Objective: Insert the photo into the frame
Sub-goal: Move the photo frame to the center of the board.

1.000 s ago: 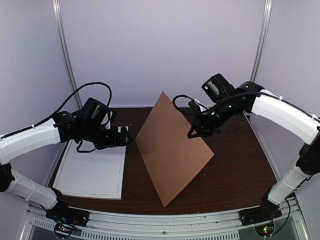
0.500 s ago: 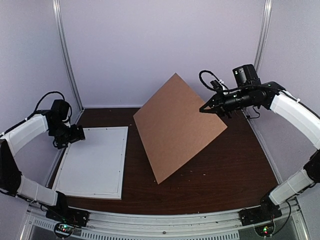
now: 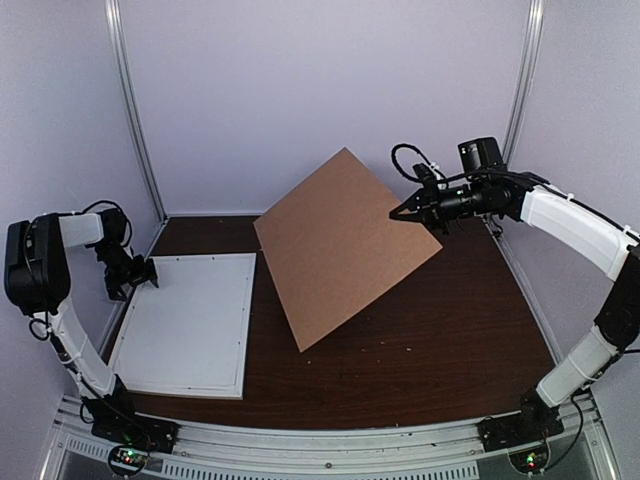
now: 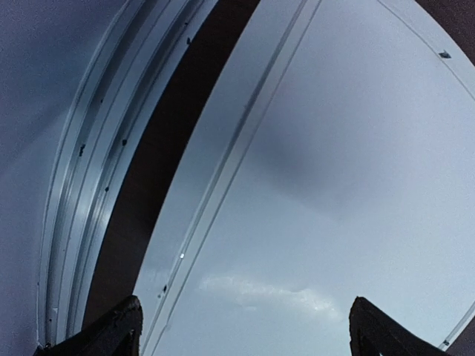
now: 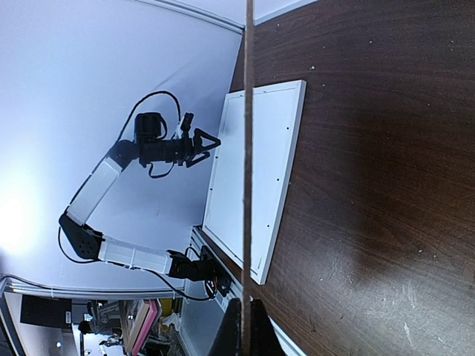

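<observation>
**Two grippers, one frame, one board: notes on carrying the board clear**

Item 1. White frame, lying flat along the near-left part of the table, its long side close to the left edge. The recess showed plain white. The photo could not be made out in any view, so its place is not recorded.

Item 2. Brown backing board, tilted steeply over the middle of the table, low corner toward the near edge and high corner toward the far edge. Whether the low corner touched the table could not be told. It stood apart from the frame, just beside the frame's far-right corner.

Item 3. Left gripper, at the table's left edge by the frame's far-left corner. Its fingers were spread wide over the frame's edge and held nothing.

Item 4. Right gripper, toward the far-right, pressed together on the board's upper right edge. The wrist view showed the board edge-on between its fingers.

Handling judgement: the step appeared to be moving the board out of the way of the frame. A wide, thin sheet pinched at one edge would likely swing or slip. It was best carried slowly and kept tilted. The low corner should go down first on bare table toward the right edge, well apart from the frame, and the pinch should ease only once the board lay flat. The photo needed finding before anything else.
</observation>
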